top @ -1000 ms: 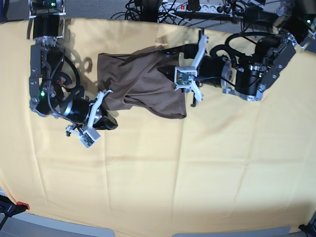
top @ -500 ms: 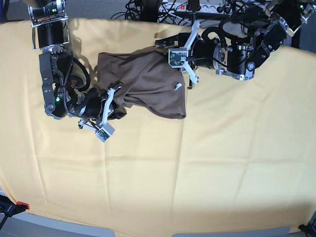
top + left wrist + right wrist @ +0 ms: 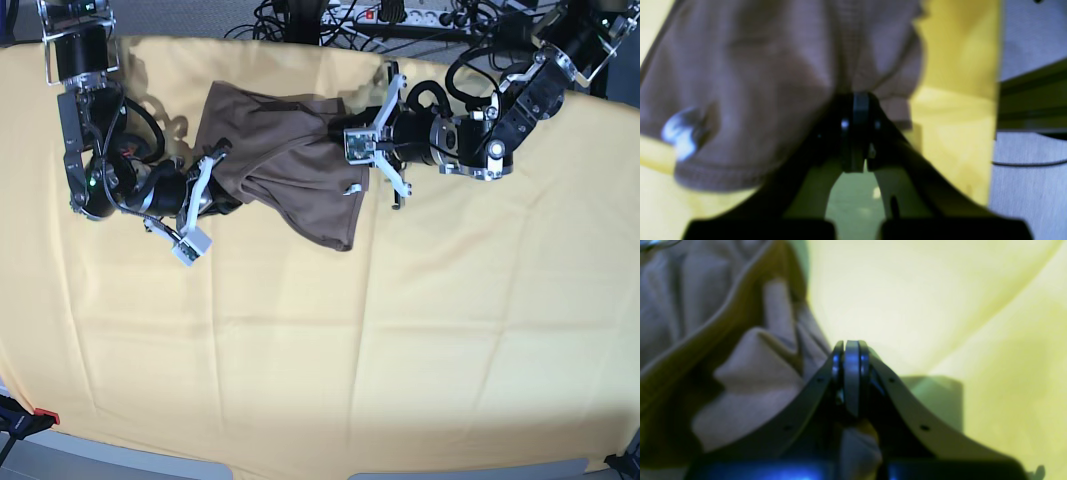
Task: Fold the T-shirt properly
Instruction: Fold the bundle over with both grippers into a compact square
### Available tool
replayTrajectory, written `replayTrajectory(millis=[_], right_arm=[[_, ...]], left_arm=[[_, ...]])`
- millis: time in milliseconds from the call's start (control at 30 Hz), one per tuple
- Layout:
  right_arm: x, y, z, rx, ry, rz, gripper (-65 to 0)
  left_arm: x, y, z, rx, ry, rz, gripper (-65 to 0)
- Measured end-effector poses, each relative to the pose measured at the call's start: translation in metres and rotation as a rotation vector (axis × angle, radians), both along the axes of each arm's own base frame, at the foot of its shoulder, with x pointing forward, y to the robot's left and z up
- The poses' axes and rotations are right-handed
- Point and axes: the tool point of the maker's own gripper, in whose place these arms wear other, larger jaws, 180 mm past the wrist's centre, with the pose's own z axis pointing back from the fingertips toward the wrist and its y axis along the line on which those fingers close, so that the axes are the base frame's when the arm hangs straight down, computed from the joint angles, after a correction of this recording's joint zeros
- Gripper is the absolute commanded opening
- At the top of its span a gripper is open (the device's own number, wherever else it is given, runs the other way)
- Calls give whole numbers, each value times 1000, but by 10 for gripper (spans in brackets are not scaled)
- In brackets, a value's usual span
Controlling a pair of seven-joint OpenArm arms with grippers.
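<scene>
Reading the base view from its left, your right gripper [image 3: 222,192] is clamped tight on the T-shirt [image 3: 285,175] at its left edge — the bunched brown shirt lies between your arms on the yellow cloth [image 3: 330,350] — and your left gripper [image 3: 340,135] pinches its right edge.

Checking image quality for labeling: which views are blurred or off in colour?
Left wrist: soft focus throughout, T-shirt smeared, white tag blown to a bluish blob. Right wrist: fingers and yellow cloth blurred, greenish cast. Base: sharp, evenly lit, arm shadows on cloth.
</scene>
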Motion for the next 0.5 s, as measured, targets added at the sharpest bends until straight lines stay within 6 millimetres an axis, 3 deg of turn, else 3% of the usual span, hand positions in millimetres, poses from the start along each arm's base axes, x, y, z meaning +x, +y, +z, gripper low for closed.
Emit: replayTrajectory(millis=[267,500], right_arm=[[-39,-5,3,-11,16,52,-650],[-68,5,3,9,40,82,-650]], left_arm=[[49,9,-21,-74,51,117,-650],[95,-8,-24,-121,16,179,-650]])
